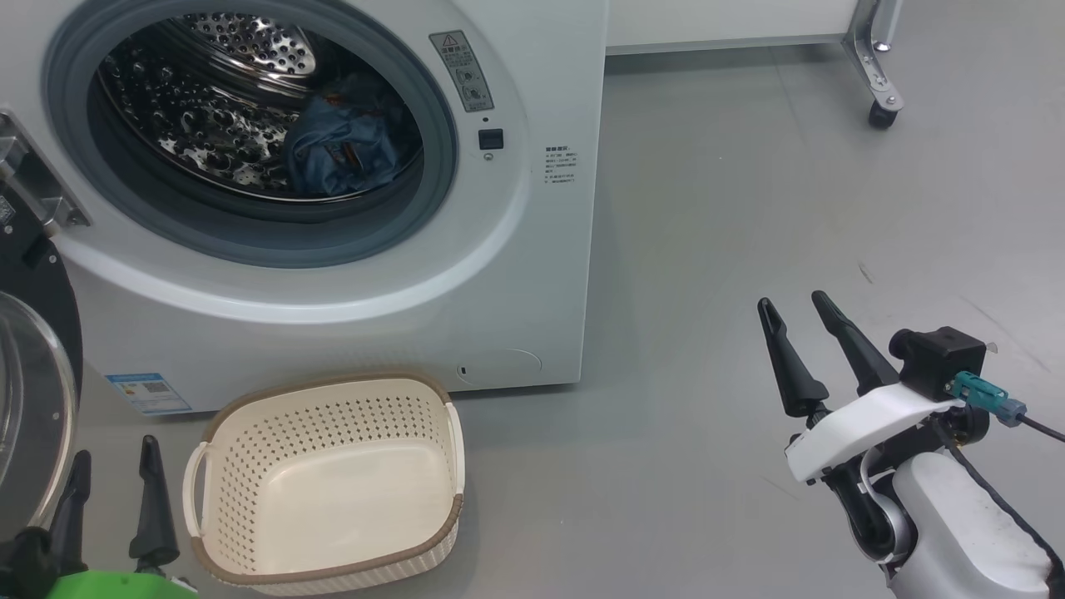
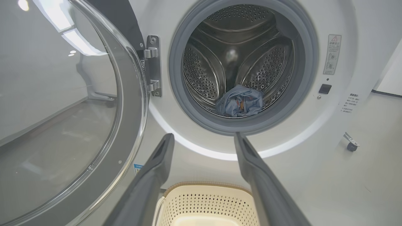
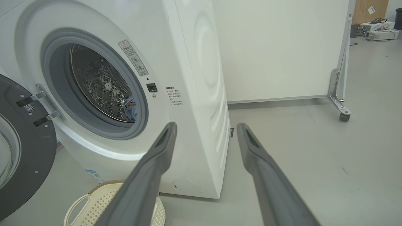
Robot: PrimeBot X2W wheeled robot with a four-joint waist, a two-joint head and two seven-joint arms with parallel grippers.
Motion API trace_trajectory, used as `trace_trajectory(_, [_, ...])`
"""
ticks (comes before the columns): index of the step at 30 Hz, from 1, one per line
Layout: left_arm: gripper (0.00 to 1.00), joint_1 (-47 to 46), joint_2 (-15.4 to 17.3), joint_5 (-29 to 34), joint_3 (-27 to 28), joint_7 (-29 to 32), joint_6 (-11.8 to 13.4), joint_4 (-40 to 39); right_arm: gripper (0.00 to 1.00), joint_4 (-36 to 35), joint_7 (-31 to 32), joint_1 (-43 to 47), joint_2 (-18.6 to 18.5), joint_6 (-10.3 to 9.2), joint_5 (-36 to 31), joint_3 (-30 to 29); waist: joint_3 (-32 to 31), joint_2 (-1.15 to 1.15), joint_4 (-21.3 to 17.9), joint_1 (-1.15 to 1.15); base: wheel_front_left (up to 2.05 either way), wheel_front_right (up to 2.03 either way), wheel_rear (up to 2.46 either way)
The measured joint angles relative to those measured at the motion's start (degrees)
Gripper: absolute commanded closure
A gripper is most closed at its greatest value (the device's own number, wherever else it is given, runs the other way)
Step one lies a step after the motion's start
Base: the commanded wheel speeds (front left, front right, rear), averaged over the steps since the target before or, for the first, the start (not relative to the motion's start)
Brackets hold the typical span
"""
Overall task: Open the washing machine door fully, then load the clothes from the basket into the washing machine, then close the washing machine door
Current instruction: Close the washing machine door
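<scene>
The white washing machine [image 1: 499, 274] stands with its door [image 1: 33, 391] swung open to the left, glass facing out [image 2: 59, 110]. Light blue clothes [image 1: 341, 154] lie low in the steel drum [image 2: 240, 102], and a corner of them peeks out in the right wrist view [image 3: 130, 108]. The cream basket [image 1: 329, 487] sits on the floor before the machine with nothing in it [image 2: 204, 204] [image 3: 91, 204]. My left gripper [image 1: 112, 466] is open, just left of the basket and beside the door. My right gripper [image 1: 795, 304] is open over bare floor, right of the machine.
A white panel on a metal foot with a caster [image 1: 882, 112] stands behind the machine at the right [image 3: 342, 116]. Grey floor [image 1: 749, 208] stretches to the right of the washer. Boxes and cables [image 3: 373, 26] lie far back.
</scene>
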Motion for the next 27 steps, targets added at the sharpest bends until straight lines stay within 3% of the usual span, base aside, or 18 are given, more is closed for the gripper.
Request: trace_trajectory(27, [0.0,-0.01,-1.13,1.25,0.1,0.01,0.65,1.94,0.0,-0.02,0.0,2.1,-0.2,0.0,0.44,1.0,-1.89,0.0,10.85,0.0,0.0,0.0,0.0])
